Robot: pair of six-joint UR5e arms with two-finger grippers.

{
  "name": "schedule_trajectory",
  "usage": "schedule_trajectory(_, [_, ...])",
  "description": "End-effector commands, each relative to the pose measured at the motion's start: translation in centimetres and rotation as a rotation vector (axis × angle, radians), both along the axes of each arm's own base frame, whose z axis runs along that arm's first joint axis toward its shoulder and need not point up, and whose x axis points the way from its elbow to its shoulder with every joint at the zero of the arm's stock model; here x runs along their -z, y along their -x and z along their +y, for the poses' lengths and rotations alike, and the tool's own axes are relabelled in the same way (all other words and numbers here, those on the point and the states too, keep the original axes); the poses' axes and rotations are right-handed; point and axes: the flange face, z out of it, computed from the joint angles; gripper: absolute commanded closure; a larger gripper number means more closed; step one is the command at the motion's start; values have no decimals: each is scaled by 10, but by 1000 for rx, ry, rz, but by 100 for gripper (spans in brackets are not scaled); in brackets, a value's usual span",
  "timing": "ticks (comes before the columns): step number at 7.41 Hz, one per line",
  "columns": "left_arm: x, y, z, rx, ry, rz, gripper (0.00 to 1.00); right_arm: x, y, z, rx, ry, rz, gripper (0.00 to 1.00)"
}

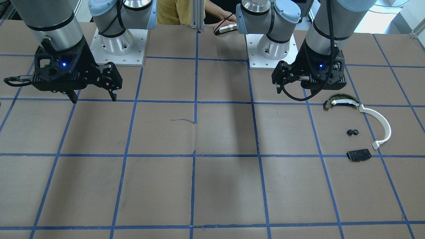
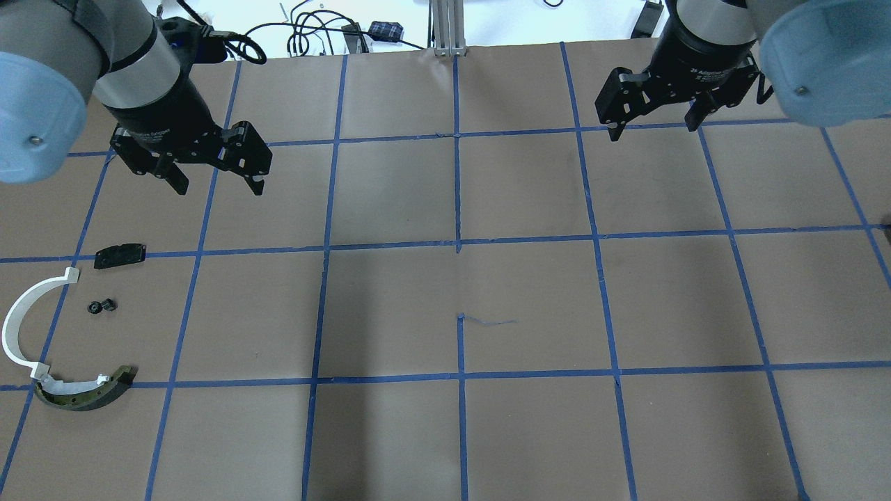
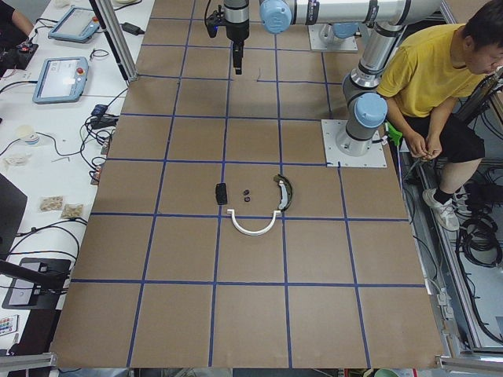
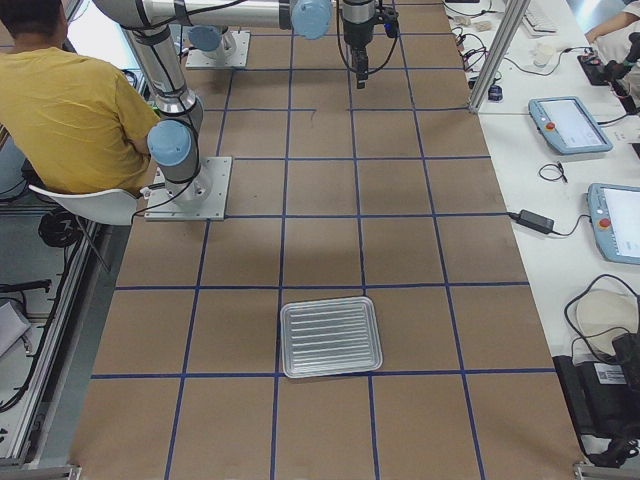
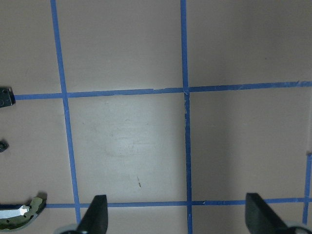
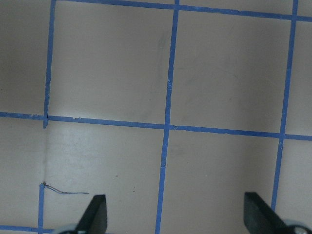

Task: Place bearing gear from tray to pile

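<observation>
Parts form a loose pile (image 1: 387, 128) on the worktop (image 2: 390, 306) at the robot's left side: a white arc strip (image 2: 6, 332), a dark olive-edged curved piece (image 2: 83, 395) touching one end of that strip, and a flat black plate (image 2: 120, 255) near the strip's other end. The bearing gear (image 2: 102, 305) lies on the worktop among them, inside the bow of the white strip, between the plate and the olive-edged piece, touching none of them. A ribbed metal tray (image 4: 330, 337) sits well apart at the worktop's right end. The left pincer (image 2: 219, 188) hangs above the worktop closer to the robot's base than the black plate, released, fingers spread and gripping nothing. The right pincer (image 2: 653, 131) hangs over the right half of the blue-taped grid, likewise released and carrying nothing.
</observation>
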Motion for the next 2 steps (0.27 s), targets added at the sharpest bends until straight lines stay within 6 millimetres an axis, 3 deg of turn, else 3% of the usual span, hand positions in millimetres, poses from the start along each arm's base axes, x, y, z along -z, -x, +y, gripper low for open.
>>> schedule_trajectory(1, [-1, -3, 1, -7, -5, 5, 0, 5, 0, 3, -3, -11, -3, 0])
schedule_trajectory(2, [-1, -2, 2, -7, -4, 5, 0, 5, 0, 3, -13, -10, 1, 0])
